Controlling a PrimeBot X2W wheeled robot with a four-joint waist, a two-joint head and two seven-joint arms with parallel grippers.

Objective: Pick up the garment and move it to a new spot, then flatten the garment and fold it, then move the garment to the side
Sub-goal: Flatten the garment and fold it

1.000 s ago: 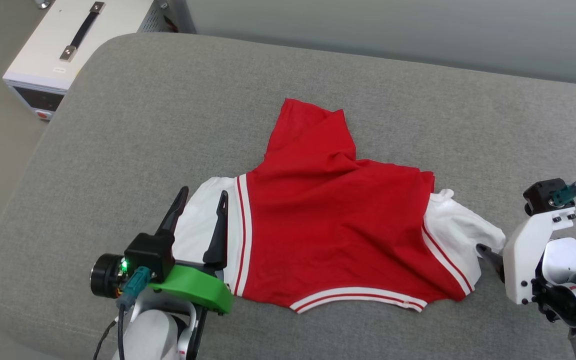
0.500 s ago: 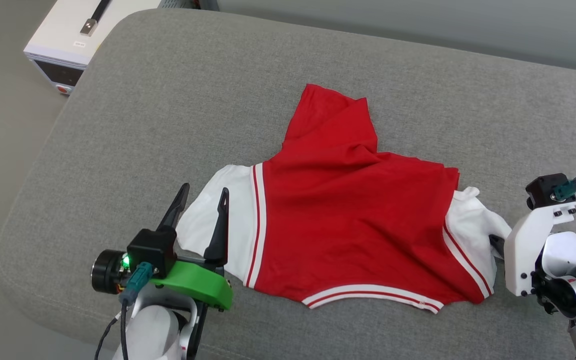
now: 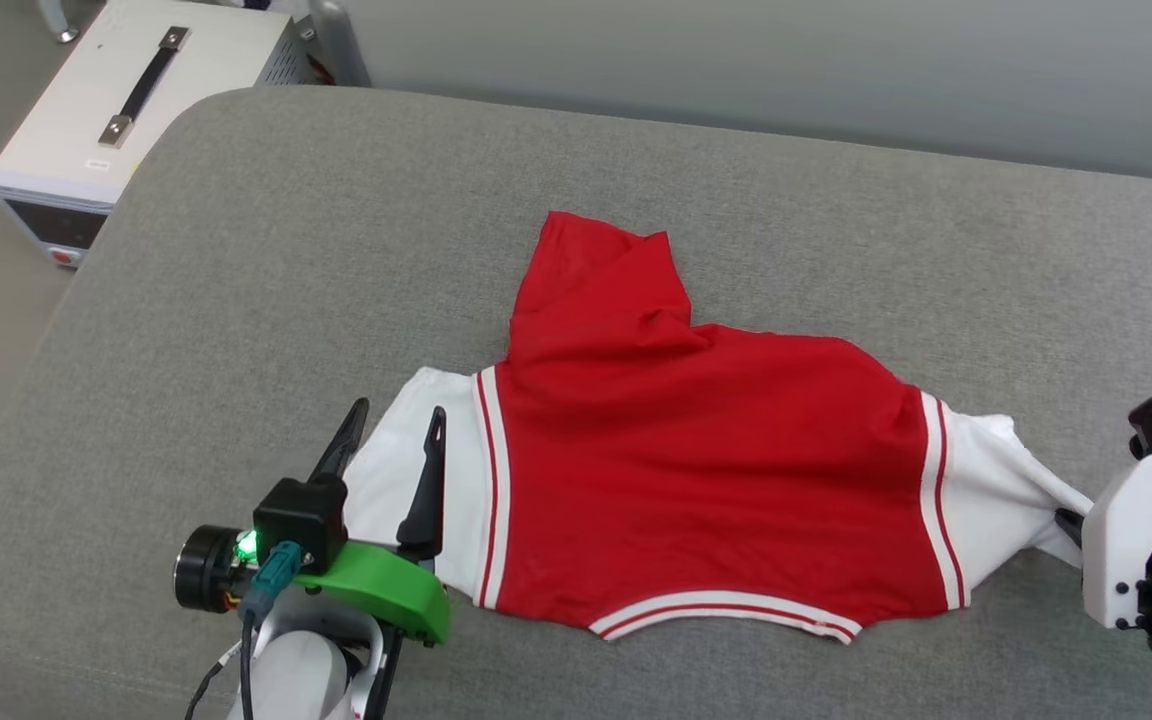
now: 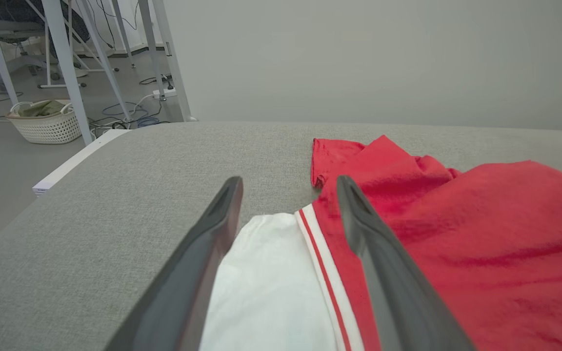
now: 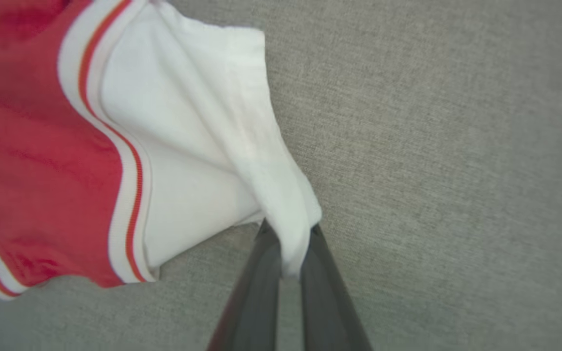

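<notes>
Red garment (image 3: 706, 470) lies spread, plain side up, across the grey cushion (image 3: 236, 250). Over its left white sleeve (image 4: 266, 292) my left gripper (image 3: 399, 407) hovers, fingers wide apart. At the far right, my right gripper (image 5: 290, 229) is pinched tight on the right sleeve (image 5: 188, 146), whose tip is drawn to a point.

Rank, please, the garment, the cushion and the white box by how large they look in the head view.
1. cushion, by far the largest.
2. garment.
3. white box, smallest as seen. It sits farther off and the picture's edge cuts it, so its true size is unsure.
</notes>
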